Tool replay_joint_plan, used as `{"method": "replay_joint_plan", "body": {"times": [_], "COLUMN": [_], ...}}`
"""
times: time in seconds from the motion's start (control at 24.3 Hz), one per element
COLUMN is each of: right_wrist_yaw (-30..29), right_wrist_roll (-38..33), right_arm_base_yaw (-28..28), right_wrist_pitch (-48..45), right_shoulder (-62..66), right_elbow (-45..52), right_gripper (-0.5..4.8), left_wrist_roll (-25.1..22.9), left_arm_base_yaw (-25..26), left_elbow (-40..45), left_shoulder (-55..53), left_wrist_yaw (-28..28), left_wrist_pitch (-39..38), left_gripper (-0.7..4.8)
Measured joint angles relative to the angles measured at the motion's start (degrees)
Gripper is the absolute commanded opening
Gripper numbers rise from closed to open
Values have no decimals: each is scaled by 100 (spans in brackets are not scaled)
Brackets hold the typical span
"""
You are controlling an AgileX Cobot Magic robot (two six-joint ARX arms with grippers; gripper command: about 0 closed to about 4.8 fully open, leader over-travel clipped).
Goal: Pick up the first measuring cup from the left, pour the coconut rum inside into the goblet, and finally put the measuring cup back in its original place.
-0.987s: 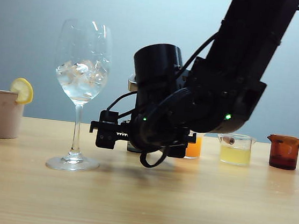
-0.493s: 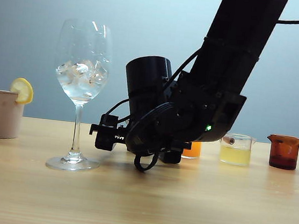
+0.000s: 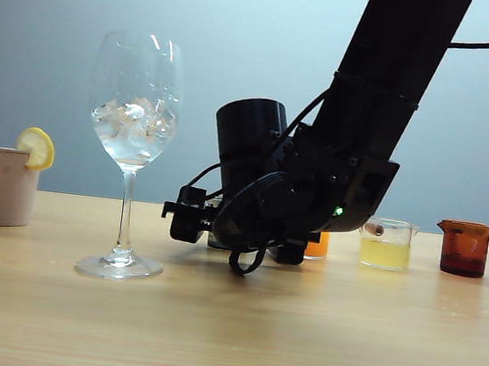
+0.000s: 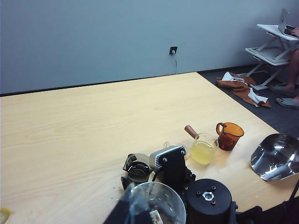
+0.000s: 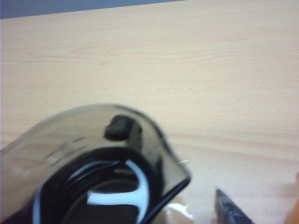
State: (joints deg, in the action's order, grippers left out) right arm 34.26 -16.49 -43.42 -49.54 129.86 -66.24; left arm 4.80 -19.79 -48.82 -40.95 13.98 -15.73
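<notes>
Smoky grey-black measuring cup (image 4: 138, 168) standing upright on the wooden table (image 3: 228, 323), first in the cup row, just right of the goblet (image 3: 131, 148). Mostly hidden behind the right arm in the exterior view; seen from close above in the right wrist view (image 5: 93, 163), pour lip and dark rim filling the lower part of the picture. Coconut rum not clearly readable inside; only bright reflections at the bottom.

Right gripper (image 3: 189, 216) low over the table at the cup, jaws spread to full width, nothing pinched. One dark fingertip (image 5: 229, 210) showing beside the cup. Cup between the jaws or only beside them: cannot tell. Left gripper shut on nothing.

Goblet with ice cubes upright, foot on the table near the gripper's left end. Beige cup (image 3: 6, 184) with lemon slice (image 3: 36, 147) far left. Orange cup (image 3: 316, 242) partly hidden behind the arm, then pale yellow cup (image 3: 386, 243), then amber-brown cup (image 3: 464, 248) at right.

Judged step: cup still to be grasped, nothing poured.

Risks: closing off-centre on the flared rim, tipping the cup and spilling the rum. Gripper sweeping left, clipping the goblet's stem or foot and toppling it. Arm body nudging the orange cup just behind it.
</notes>
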Motion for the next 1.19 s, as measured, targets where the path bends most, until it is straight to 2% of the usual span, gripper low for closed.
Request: {"method": "replay_joint_plan", "body": {"times": [0.12,0.37,0.58,1.03,1.15,1.19], "right_wrist_yaw": [-247,-275,-289,-400,-400,-415], "right_wrist_roll": [20,46,52,52,42,37], "right_arm_base_yaw": [63,61,92,144,144,144], "right_wrist_pitch": [-37,-48,-61,-28,-17,15], "right_shoulder": [72,166,205,238,238,238], "right_elbow": [-122,-264,-319,-413,-413,-411], "right_gripper": [479,475,420,413,251,221], "left_wrist_roll": [2,0,0,0,0,0], "left_arm_base_yaw": [0,0,0,0,0,0], "left_elbow": [0,0,0,0,0,0], "left_shoulder": [0,0,0,0,0,0], "left_wrist_yaw": [0,0,0,0,0,0], "left_wrist_pitch": [0,0,0,0,0,0], "left_gripper": [-5,-6,-5,-6,-6,-5]}}
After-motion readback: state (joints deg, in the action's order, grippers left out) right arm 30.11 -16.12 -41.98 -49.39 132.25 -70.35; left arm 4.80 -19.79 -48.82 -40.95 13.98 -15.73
